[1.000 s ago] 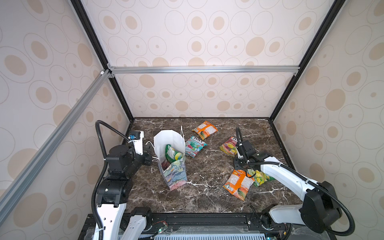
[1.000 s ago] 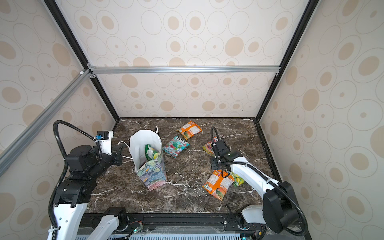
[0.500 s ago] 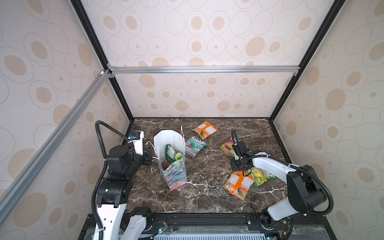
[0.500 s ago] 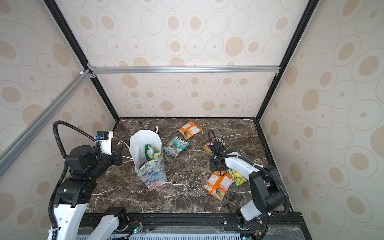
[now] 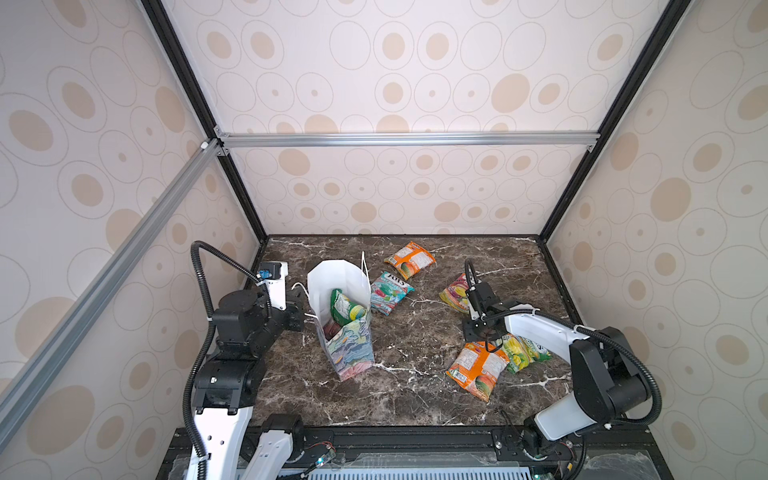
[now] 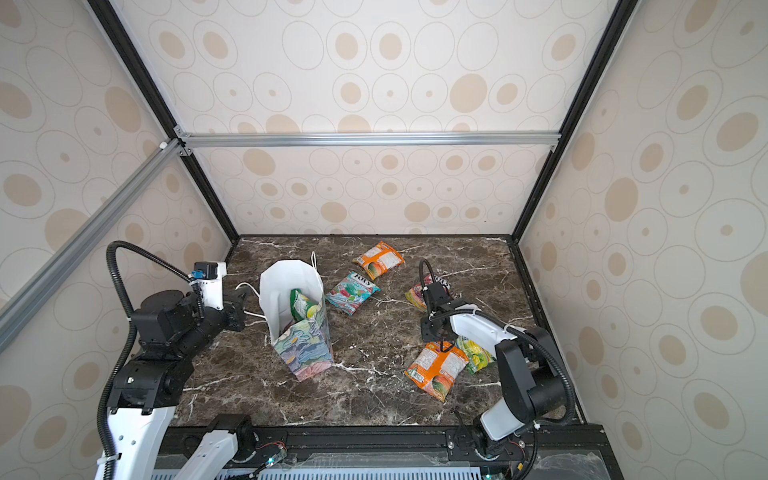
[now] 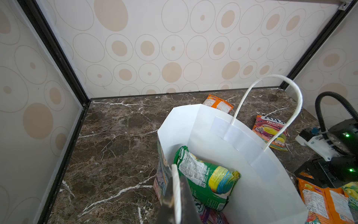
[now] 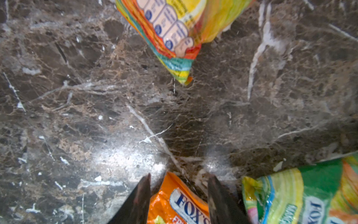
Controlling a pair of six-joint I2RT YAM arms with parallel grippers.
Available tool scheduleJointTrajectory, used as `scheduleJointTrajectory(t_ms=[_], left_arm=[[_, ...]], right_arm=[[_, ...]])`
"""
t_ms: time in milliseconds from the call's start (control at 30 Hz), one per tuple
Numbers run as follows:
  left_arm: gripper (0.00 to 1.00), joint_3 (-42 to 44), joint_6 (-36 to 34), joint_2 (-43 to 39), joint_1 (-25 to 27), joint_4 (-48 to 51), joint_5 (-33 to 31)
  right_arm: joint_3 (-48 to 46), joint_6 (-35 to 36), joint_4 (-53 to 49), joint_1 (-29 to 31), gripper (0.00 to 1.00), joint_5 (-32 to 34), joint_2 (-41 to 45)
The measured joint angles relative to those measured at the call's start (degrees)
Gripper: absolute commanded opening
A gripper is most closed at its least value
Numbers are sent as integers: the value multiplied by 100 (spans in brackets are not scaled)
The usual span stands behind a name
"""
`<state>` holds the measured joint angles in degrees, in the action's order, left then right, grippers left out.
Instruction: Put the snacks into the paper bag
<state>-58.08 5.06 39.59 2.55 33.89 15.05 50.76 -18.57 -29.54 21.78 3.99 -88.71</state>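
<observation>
At the front of the dark marble bench (image 5: 415, 399), a near orange pkt (image 5: 478, 368) is laid flat. A green-yellow pkt (image 5: 525, 353) is set just beside it on the right, edges touching or overlapped. The right tool (image 8: 179, 181) is pointed down at the near orange pkt's upper corner. Its jaws are held approx. half apart, and the corner marked "FOX'S" is seen between the fingers (image 8: 141, 194) in the wrist view. No clamped hold is shown; whether the foil is touched can't be told.

Further back, left of centre, the paper bag (image 5: 351, 357) is stood on the bench, mouth open, leaned slightly. The left tool (image 7: 176, 205) is closed tight on the bag's near cord handle (image 7: 175, 172), w/ the cord pinched between its fingers. Inside the bag a green pkt (image 7: 203, 178) is lodged on top, and another pkt (image 7: 212, 217) is mostly hidden beneath it.

Behind the bag, just beside its right side, a teal pkt (image 5: 388, 293) is laid flat. Further right, a red-yellow pkt (image 5: 453, 293) marked "FOX'S FRUITS" is partly hidden by the right arm's wrist in both top views. Farthest back, near the rear wall, a far orange pkt (image 5: 409, 259) is laid apart from the rest.
</observation>
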Motion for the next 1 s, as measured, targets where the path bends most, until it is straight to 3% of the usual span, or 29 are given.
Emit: scheduleJointTrajectory(t_ms=[200,767,1000], left_arm=[[3,0,0,0,0,0,0],[3,0,0,37,9,0,2],[3,0,0,37,9,0,2]], right_arm=[[4,-2,2,-72,50,-70,-94],[4,-48,35,-111,26,-229,-343],[4,-63,125,-129,0,-260,-393]])
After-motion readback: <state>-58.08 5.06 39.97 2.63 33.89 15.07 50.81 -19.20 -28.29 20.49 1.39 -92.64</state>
